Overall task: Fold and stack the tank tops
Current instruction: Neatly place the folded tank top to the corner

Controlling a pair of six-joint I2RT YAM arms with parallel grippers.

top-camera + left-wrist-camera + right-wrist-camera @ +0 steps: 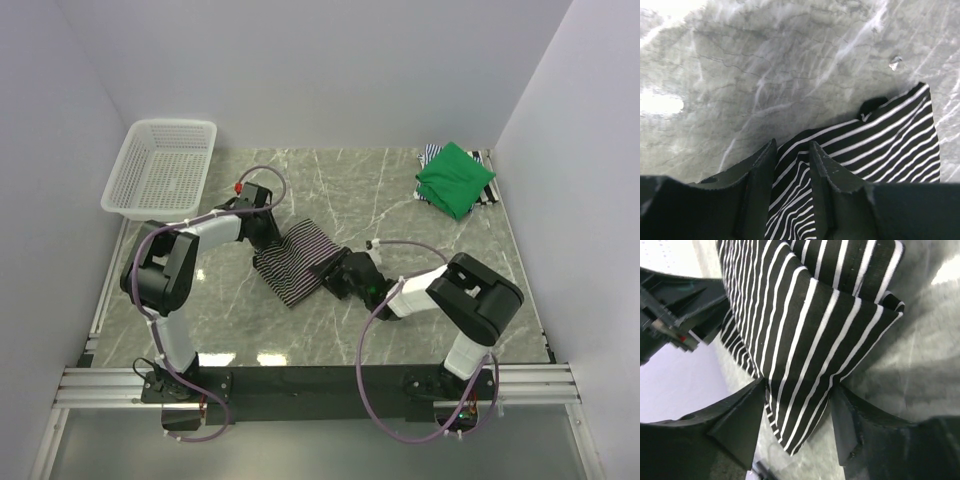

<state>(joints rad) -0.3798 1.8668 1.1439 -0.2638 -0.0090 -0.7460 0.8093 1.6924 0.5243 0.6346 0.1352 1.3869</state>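
The black-and-white striped tank top (300, 262) lies folded in a bunch at the table's middle. My left gripper (268, 240) is at its far left edge, part open around a fold of it; the stripes run between its fingers in the left wrist view (792, 147). My right gripper (333, 268) is at the top's right edge, open, with a folded corner of the top (805, 315) hanging between its spread fingers (797, 390). The green tank top (455, 178) lies folded at the far right on the blue-and-white striped one (432, 153).
A white mesh basket (165, 165) stands at the far left corner. The marble tabletop (350, 190) is walled on three sides. The two arms reach in close together from either side of the striped top.
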